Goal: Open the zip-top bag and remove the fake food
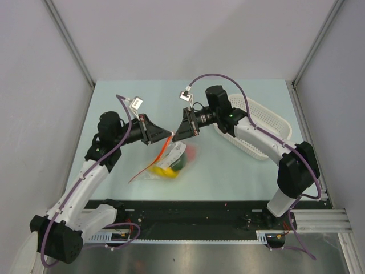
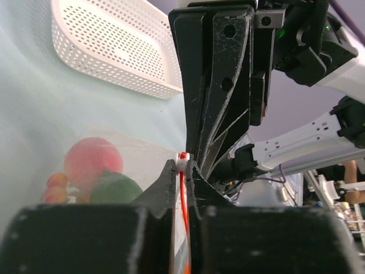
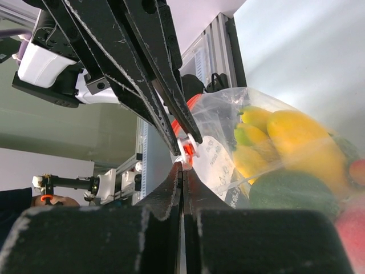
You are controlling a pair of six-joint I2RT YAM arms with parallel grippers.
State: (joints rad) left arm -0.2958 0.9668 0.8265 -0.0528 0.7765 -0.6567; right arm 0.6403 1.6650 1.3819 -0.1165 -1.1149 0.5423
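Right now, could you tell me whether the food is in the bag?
In: the food shows through the clear bag.

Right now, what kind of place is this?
Probably a robot lab booth: a left arm and right arm bolted to one table, plain walls around, a zip-top bag of fake food.

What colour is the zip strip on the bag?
Red. The zip strip shows best in the left wrist view, between the left gripper's fingertips.

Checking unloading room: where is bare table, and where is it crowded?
Free: the table between zip-top bag and right arm base, and the far strip by the back wall. Crowded: centre, where left pincer and right pincer grip the bag.
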